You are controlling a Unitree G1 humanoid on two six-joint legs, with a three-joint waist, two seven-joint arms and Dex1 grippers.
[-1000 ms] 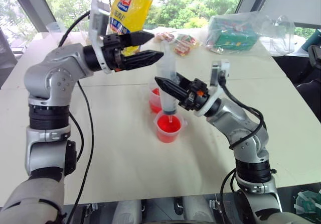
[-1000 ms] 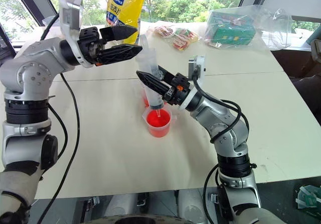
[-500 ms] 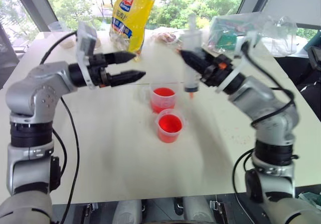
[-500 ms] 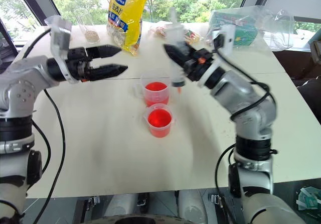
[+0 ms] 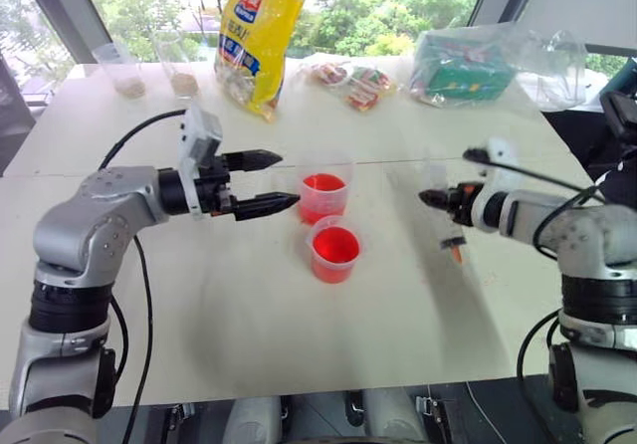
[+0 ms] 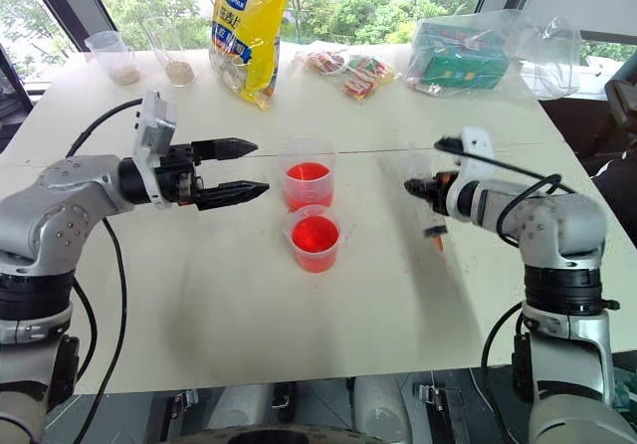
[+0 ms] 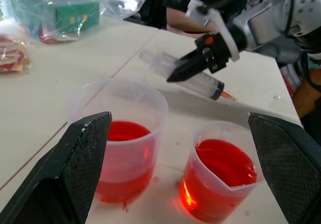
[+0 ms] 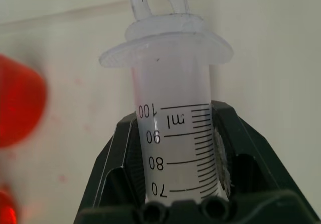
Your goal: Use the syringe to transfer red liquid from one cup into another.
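Right gripper point(image 6: 416, 187) is clamped on the syringe point(image 7: 186, 77), its two black fingers closed around the clear barrel near the flange end, as the right wrist view confirms. Syringe is tilted over the white table point(image 5: 299, 305), red-tinted tip lowest and close above the surface, well to the right of both cups. Nearer cup point(image 5: 335, 249) and farther cup point(image 5: 323, 195) stand just beside each other at mid-table, each holding red liquid point(image 5: 335, 247). Left gripper point(image 5: 271, 179) hangs level to the left of the cups, jaws spread wide and gripping nothing. Beyond, a yellow bag point(image 5: 259, 36) and clear packets point(image 5: 468, 61) lie along the far edge.
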